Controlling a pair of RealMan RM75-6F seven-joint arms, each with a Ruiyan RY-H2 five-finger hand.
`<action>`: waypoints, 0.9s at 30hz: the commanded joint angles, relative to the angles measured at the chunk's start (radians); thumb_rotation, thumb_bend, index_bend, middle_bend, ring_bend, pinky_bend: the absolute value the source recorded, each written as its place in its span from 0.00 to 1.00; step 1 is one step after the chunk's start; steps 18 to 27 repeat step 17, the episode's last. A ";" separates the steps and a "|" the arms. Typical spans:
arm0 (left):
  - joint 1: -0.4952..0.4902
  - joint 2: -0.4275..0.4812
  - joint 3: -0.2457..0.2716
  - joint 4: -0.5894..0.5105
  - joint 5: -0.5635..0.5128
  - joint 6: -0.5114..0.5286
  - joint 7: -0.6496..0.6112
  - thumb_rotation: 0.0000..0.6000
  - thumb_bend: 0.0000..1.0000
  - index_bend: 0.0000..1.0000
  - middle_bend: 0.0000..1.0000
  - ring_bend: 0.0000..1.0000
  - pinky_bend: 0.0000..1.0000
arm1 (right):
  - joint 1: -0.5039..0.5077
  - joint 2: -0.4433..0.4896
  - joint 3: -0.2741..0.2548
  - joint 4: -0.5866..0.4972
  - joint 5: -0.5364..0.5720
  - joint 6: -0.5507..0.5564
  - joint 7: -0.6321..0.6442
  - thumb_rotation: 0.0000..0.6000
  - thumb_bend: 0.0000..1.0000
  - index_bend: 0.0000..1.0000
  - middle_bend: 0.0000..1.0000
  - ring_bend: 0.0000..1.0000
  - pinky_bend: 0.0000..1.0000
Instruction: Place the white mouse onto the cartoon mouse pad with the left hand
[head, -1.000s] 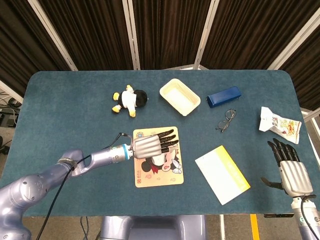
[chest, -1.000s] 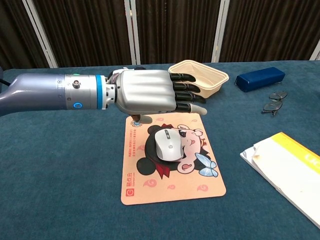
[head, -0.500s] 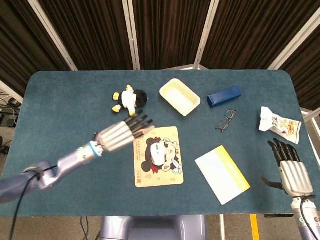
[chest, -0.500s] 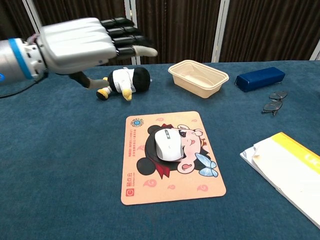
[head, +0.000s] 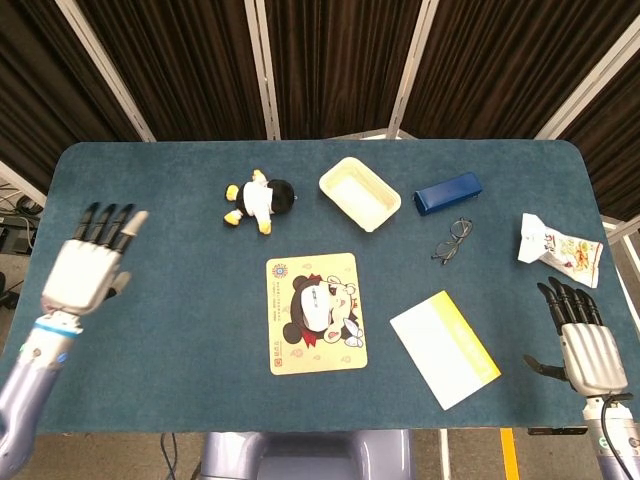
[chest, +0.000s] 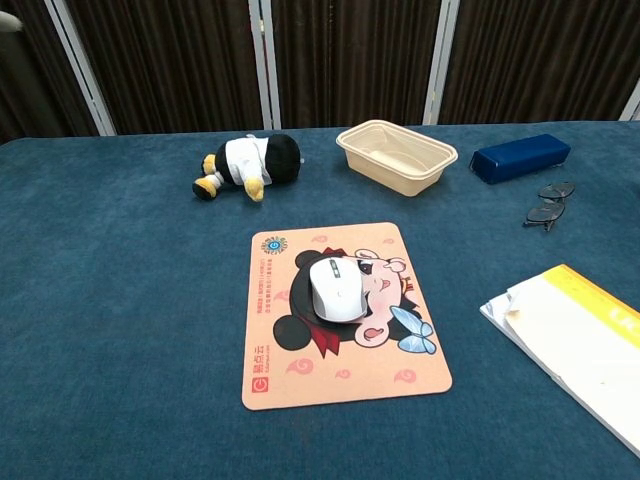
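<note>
White mouse (chest: 338, 289) resting on the cartoon mouse pad (chest: 340, 370), over the printed figure, near the middle of the chest view. Pad flat on the blue table (chest: 120, 300). Left hand (head: 84, 270) at the far left edge of the head view, well apart from the pad, fingers (head: 110, 225) straight and slightly spread, holding nothing. Right hand (head: 585, 345) at the lower right corner of the head view, fingers extended, thumb out to the side, also empty. Toward the top: plush penguin (chest: 245, 160) lying on its side, beige tray (chest: 397, 155), blue case (chest: 520, 157), glasses (chest: 545, 205). Yellow-edged notebook (chest: 575, 340) at lower right; snack packet (head: 558, 245) at right in the head view.
</note>
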 joint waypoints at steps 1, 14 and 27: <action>0.095 0.025 0.007 0.004 -0.020 0.066 -0.067 1.00 0.27 0.00 0.00 0.00 0.00 | 0.000 -0.001 0.001 0.000 0.001 0.001 -0.003 1.00 0.11 0.00 0.00 0.00 0.00; 0.222 0.001 0.003 0.036 -0.026 0.044 -0.194 1.00 0.24 0.00 0.00 0.00 0.00 | 0.000 -0.004 0.002 0.001 0.000 0.002 -0.010 1.00 0.11 0.00 0.00 0.00 0.00; 0.223 0.013 -0.009 0.011 -0.041 0.022 -0.170 1.00 0.22 0.00 0.00 0.00 0.00 | 0.000 -0.005 0.003 0.001 0.001 0.002 -0.014 1.00 0.11 0.00 0.00 0.00 0.00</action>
